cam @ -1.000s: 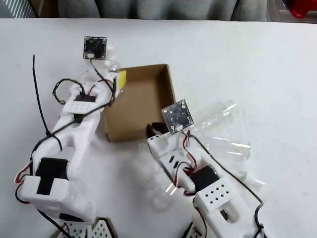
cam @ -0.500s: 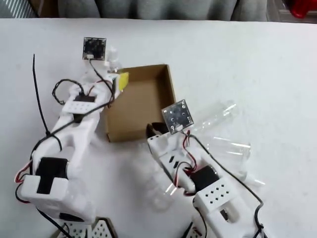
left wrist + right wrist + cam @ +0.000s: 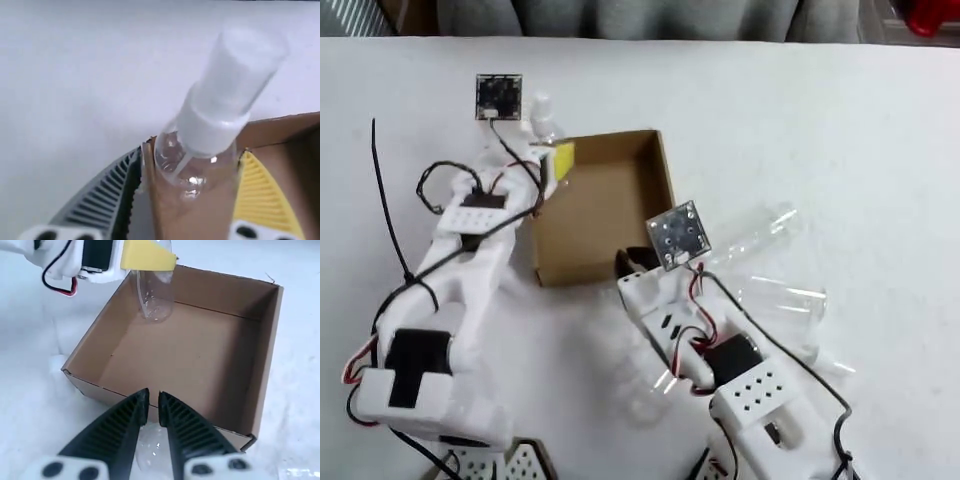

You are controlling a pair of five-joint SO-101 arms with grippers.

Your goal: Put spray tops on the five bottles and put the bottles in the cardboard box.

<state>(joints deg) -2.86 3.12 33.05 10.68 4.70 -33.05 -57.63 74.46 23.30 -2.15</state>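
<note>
Bottle (image 3: 197, 167): clear, white spray top (image 3: 235, 65) fitted, tilted. Between the opened grey and yellow fingers of the left gripper (image 3: 192, 160).

High view: it sits in the upper left of the frame, at the far left corner of the cardboard box (image 3: 605, 205). Its base is inside that corner; contact with the box floor unclear.

Right gripper (image 3: 153, 397): fingers drawn together, grasping nothing, at the box's near wall, frame centre.

Loose bottles (image 3: 770, 228): clear, lying on the white table (image 3: 800, 120), centre right, beside the box.
</note>
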